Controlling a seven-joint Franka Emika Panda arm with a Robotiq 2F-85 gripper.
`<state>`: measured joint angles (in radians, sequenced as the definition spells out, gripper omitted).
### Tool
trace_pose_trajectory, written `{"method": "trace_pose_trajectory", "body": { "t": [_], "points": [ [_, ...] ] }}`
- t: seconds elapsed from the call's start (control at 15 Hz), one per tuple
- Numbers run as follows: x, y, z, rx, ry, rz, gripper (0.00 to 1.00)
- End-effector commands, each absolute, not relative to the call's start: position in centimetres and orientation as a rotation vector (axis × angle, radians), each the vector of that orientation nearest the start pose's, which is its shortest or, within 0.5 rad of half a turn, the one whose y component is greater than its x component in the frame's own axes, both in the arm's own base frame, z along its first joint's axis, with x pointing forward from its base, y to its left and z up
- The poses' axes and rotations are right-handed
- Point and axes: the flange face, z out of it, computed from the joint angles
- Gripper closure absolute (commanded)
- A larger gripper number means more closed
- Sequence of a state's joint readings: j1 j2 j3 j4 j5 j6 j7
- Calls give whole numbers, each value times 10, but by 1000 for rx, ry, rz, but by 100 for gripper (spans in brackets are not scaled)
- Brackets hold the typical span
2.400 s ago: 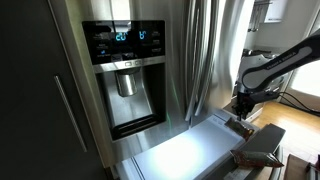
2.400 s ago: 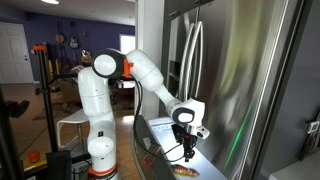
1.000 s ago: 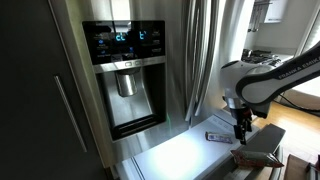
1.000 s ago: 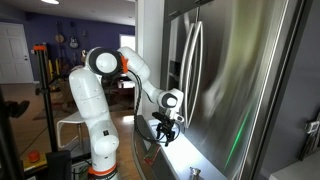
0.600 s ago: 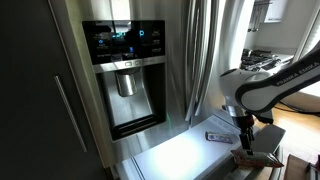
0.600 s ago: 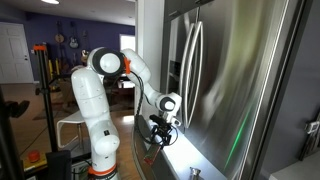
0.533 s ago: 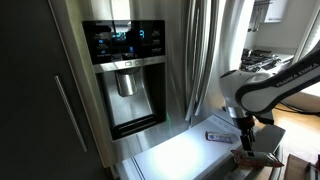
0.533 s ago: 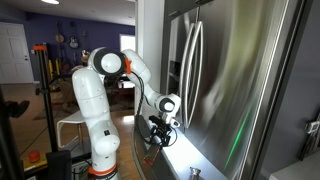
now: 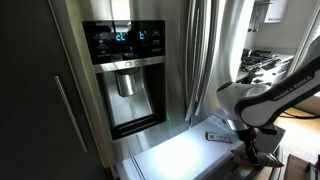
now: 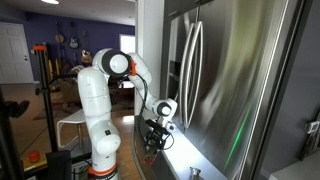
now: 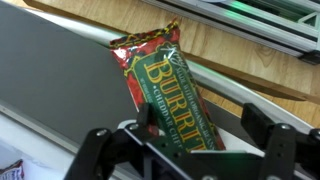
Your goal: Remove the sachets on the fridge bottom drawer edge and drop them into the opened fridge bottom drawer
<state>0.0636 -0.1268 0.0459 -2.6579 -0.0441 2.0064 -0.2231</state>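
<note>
Tall stainless-steel upper fridge doors (image 9: 200, 60) are standing shut, long vertical handles (image 10: 195, 65) reflecting light. Black dispenser panel (image 9: 125, 75) is glowing with blue display digits; grey recess sitting below. Red-and-green wrapped packet printed "BURRIT" (image 11: 172, 90) is lying diagonally across grey drawer edge. White panelled door (image 10: 12, 50) is showing behind.

Packet (image 11: 168, 95) in wrist view: green w/ red ends, gold edging, cream "BURRIT..." lettering. Gripper (image 11: 185, 150) black. Floor (image 11: 240, 55) warm brown wood grain. Drawer front (image 11: 60, 70) dull grey steel. In an exterior view, sachet (image 9: 217, 136) whitish-grey w/ dark print; drawer interior (image 9: 185, 155) pale; dispenser panel (image 9: 124, 42) black w/ blue lit display. Arm (image 10: 100, 95) white, orange ring at joint.
</note>
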Motion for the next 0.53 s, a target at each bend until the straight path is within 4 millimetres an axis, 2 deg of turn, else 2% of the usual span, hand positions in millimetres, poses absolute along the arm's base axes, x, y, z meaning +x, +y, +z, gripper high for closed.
{"method": "trace_pose_trajectory", "body": {
  "t": [0.0, 0.27, 0.4, 0.47],
  "points": [
    [348, 35, 248, -2995, -598, 807, 37],
    [350, 27, 256, -3017, -541, 764, 69],
    [353, 22, 262, -3032, -504, 722, 80],
    [355, 19, 266, -3043, -484, 695, 80]
  ]
}}
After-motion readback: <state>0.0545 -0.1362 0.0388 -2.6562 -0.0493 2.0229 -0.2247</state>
